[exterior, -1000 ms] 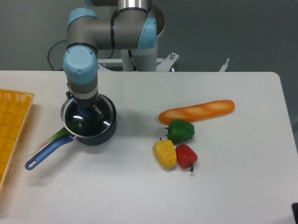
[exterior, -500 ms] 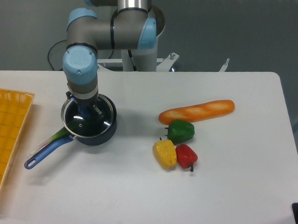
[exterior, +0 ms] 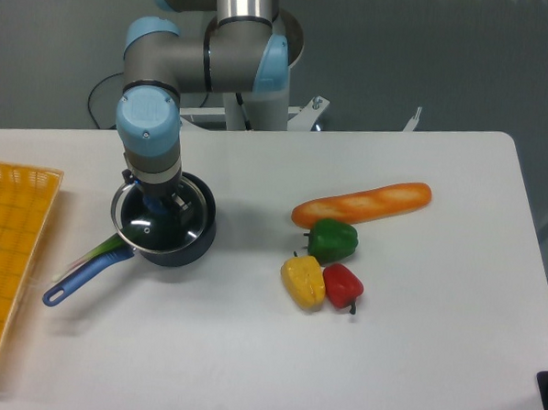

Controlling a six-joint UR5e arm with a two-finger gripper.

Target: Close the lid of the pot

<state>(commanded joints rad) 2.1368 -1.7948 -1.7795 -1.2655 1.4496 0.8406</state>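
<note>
My end effector (exterior: 162,206) over round clear glass lid (exterior: 160,219) on dark-blue saucepan (exterior: 176,238); finger state unclear. Seat rim evenly all round before letting go.

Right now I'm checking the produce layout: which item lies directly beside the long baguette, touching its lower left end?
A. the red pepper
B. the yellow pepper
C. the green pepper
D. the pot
C. The green pepper sits right under the left end of the baguette, while the yellow pepper and red pepper lie below it.
</note>
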